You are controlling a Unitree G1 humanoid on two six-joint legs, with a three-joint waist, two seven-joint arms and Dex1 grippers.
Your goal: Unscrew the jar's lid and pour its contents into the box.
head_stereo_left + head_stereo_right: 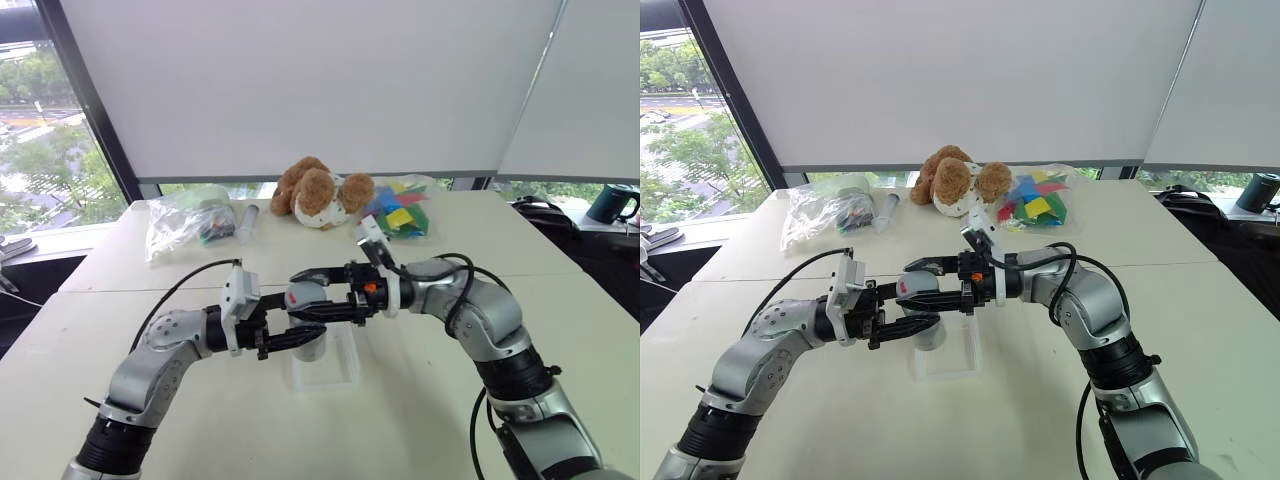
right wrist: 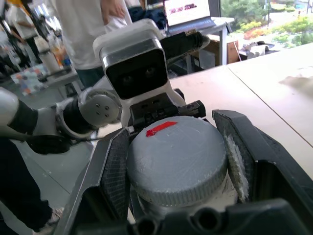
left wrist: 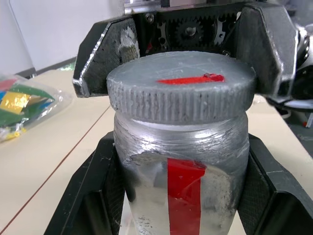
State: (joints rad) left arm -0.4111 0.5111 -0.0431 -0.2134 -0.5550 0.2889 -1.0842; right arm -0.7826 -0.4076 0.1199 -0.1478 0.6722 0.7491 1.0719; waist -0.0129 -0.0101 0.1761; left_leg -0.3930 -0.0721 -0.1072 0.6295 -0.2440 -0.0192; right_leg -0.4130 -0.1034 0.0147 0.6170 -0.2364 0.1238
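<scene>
Head views: One jar [image 1: 306,300] is held above the bench [image 1: 120,340], its long axis roughly vertical, lid end up. The left end effector [image 1: 300,333] points level to the right, and its two black fingers are closed on the jar body. The right end effector [image 1: 312,290] points level to the left, meeting the left one over the middle of the bench. Both forearms bend inward from the sides. One clear box [image 1: 325,365] rests on the bench directly beneath the two end effectors. At the far edge lie one plush toy [image 1: 318,192], one clear bag [image 1: 185,222] and one bag of coloured pieces [image 1: 400,212].

Left wrist view: The jar [image 3: 181,166] sits between the left end effector's two fingers [image 3: 88,196], red label facing the camera. One grey ribbed lid [image 3: 181,90] is seated on the jar, with the right end effector's fingers [image 3: 102,54] pressed to its rim on either side.

Right wrist view: The lid [image 2: 178,159] faces the camera, a red mark on its top, clamped between the two fingers [image 2: 115,171] of the right end effector. A person [image 2: 93,29] stands behind.
</scene>
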